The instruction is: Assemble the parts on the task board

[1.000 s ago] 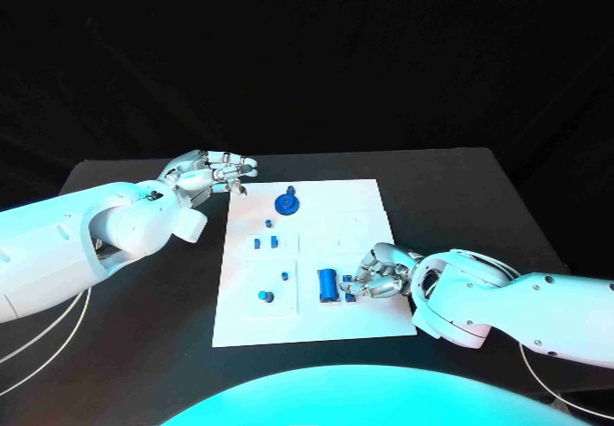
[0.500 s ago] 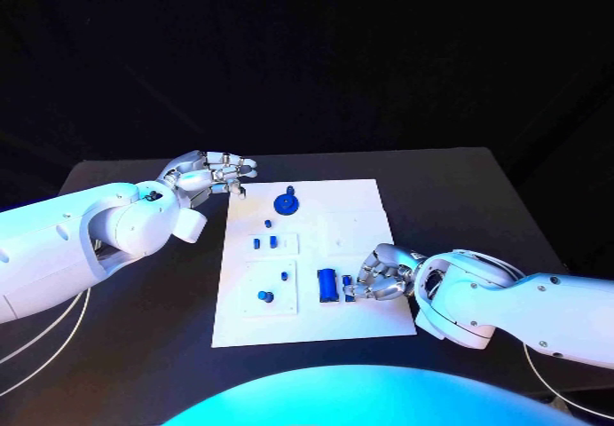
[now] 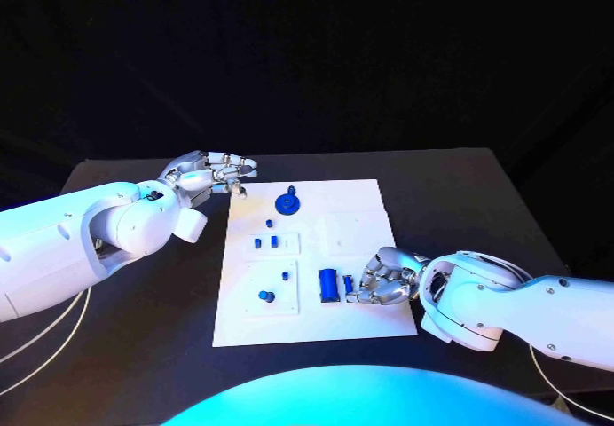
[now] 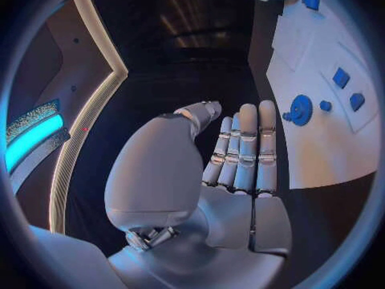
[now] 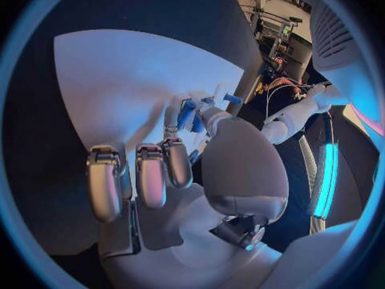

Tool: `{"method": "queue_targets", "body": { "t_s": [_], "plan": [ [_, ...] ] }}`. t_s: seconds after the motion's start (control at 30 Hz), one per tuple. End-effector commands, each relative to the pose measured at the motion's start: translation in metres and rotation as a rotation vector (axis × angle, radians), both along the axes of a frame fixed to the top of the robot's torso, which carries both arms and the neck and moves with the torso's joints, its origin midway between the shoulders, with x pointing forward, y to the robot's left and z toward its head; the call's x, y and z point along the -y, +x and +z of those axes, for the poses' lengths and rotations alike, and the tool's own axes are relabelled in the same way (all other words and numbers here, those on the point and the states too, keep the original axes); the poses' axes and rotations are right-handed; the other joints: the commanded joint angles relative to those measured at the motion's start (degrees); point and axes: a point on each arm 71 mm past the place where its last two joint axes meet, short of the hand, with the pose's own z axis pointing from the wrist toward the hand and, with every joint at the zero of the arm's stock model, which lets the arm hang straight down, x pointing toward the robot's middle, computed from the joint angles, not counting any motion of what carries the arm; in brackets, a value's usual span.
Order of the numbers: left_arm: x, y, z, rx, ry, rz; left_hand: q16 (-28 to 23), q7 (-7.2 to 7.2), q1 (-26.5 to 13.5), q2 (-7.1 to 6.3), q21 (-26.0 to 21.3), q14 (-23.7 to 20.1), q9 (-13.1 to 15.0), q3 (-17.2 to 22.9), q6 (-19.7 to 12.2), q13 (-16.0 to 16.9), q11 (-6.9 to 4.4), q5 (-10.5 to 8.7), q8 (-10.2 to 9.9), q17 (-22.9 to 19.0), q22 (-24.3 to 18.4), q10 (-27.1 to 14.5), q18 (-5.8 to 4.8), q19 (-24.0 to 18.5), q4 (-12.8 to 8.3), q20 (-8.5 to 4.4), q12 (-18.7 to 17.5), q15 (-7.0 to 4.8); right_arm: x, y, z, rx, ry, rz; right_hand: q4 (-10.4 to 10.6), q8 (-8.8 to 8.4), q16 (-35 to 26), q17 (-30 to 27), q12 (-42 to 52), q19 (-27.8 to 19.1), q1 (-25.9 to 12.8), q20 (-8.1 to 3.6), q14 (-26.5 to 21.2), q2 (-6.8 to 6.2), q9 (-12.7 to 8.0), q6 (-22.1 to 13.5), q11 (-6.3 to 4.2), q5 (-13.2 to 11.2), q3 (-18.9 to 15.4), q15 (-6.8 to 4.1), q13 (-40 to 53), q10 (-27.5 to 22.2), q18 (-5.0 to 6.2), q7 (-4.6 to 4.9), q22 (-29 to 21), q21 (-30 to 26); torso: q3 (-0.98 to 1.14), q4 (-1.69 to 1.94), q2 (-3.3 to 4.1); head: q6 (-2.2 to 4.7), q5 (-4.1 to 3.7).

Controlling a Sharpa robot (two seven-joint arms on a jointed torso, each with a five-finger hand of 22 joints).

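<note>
The flat white task board (image 3: 345,200) lies in the middle of the black table (image 3: 474,195). Small blue parts sit on it. The right silver hand (image 3: 380,280) hovers over the board's near right side. Its fingertips curl in above a little blue piece (image 3: 348,284), and it looks like it still lies on the board, though the fingers hide part of it. Just beside that piece, on the side away from the hand, lies a fat blue cylinder part (image 3: 327,284). Its long side runs from the robot toward the far edge of the board. So the next move likely turns on the small gap between these 2 pieces, and the right hand is by far the nearer one.

The left silver hand (image 3: 211,170) hangs over the table just past the board's far left corner. Its fingers lie straight and close together and hold nothing. A round blue gear part (image 3: 289,204) sits on the board near it.

More small blue blocks (image 3: 265,241) and a blue button part (image 3: 265,295) sit on the board's left side. The room around is dark.
</note>
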Motion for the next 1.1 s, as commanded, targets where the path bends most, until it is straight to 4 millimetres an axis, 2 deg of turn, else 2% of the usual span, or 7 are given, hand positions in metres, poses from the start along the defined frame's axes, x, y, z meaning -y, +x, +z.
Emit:
{"method": "queue_targets", "body": {
  "t_s": [0.03, 0.23, 0.43, 0.6, 0.83, 1.1],
  "plan": [
    [0.0017, -0.0005, 0.0006, -0.003, -0.010, -0.015, 0.0, 1.53, -0.1, 0.49, -0.3, -0.1, 0.0, 0.1, -0.4, -0.1, 0.16, 0.18, 0.3, -0.1, -0.1, -0.4, 0.86, 0.3, 0.3, 0.19, 0.3, 0.36, -0.0014, -0.0018, -0.0001, -0.004, 0.002, 0.033, 0.1, -0.21, 0.2, 9.5, 0.1, 5.7, -0.1, -0.39, 4.9, 0.22, 0.0, 0.5, -0.30, -0.4, -0.3, -0.46, 9.6, 2.4, -1.05, -0.07, 14.8, 0.0, 0.00, -0.03, 0.02, 0.01, 0.01],
    [0.0016, -0.0006, 0.0004, -0.004, -0.009, -0.015, 0.0, 1.53, -0.1, 0.49, -0.3, -0.1, 0.0, 0.1, -0.4, -0.1, 0.16, 0.18, 0.3, -0.1, -0.1, -0.4, 0.86, 0.3, 0.3, 0.19, 0.3, 0.36, 0.0007, -0.0012, -0.0007, -0.007, -0.002, 0.030, 0.1, -0.21, 0.2, 9.5, 0.1, 5.7, -0.1, -0.39, 4.9, 0.22, 0.0, 0.5, -0.30, -0.4, -0.3, -0.46, 9.6, 2.4, -1.05, -0.07, 14.8, 0.0, 0.00, -0.01, 0.04, 0.01, 0.00],
    [0.0019, -0.0006, 0.0003, -0.004, -0.008, -0.016, 0.0, 1.53, -0.1, 0.49, -0.3, -0.1, 0.0, 0.1, -0.4, -0.1, 0.16, 0.18, 0.3, -0.1, -0.1, -0.4, 0.86, 0.3, 0.3, 0.19, 0.3, 0.36, 0.0020, 0.0014, -0.0023, -0.004, -0.007, 0.024, 0.3, -0.27, 0.3, 9.6, 0.1, 5.7, 0.3, -0.39, 4.9, 0.76, -0.1, 0.5, -0.34, -0.1, -0.2, -0.47, 9.6, 2.4, -1.05, -0.12, 14.8, 0.0, -0.04, -0.01, -0.01, 0.01, -0.01],
    [0.0022, -0.0007, 0.0002, -0.004, -0.008, -0.018, 0.0, 1.53, -0.1, 0.49, -0.3, -0.1, 0.0, 0.1, -0.4, -0.1, 0.16, 0.18, 0.3, -0.1, -0.1, -0.4, 0.86, 0.3, 0.3, 0.19, 0.3, 0.36, 0.0027, 0.0040, -0.0040, -0.004, -0.010, 0.018, 0.4, -0.29, 0.3, 9.6, 0.2, 5.7, 0.4, -0.39, 4.9, 1.08, -0.1, 0.6, -0.35, 0.0, -0.2, -0.48, 9.6, 2.4, -1.06, -0.12, 14.8, 0.1, -0.03, 0.12, -0.03, 0.01, -0.03],
    [0.0024, -0.0007, 0.0002, -0.004, -0.007, -0.019, 0.0, 1.52, 0.0, 0.54, -0.4, -0.1, 0.0, 0.1, -0.5, -0.1, 0.15, 0.17, 0.4, -0.1, -0.1, -0.4, 0.87, 0.3, 0.3, 0.18, 0.4, 0.34, 0.0012, 0.0066, -0.0070, -0.014, -0.017, 0.024, 0.4, -0.33, 0.3, 9.7, 0.2, 5.7, 0.8, -0.40, 4.9, 1.23, -0.1, 0.5, -0.37, 0.1, -0.1, -0.49, 9.6, 2.4, -1.08, -0.15, 14.8, 0.1, -0.06, 0.01, 0.00, 0.01, 0.06],
    [0.0030, -0.0006, 0.0001, -0.004, -0.007, -0.020, 0.0, 1.52, 0.0, 0.54, -0.4, -0.1, 0.0, 0.1, -0.5, -0.1, 0.15, 0.17, 0.4, -0.1, -0.1, -0.4, 0.87, 0.3, 0.3, 0.18, 0.4, 0.34, 0.0012, 0.0080, -0.0081, -0.010, -0.025, 0.031, -1.1, -0.53, 0.3, 9.6, 0.1, 5.7, 4.0, -0.46, 4.9, 0.81, -0.2, 0.5, -0.45, -1.8, 0.1, -0.57, 9.6, 2.4, -1.06, -0.24, 14.8, 0.0, -0.06, -0.02, -0.06, 0.01, 0.08]
  ]
}}
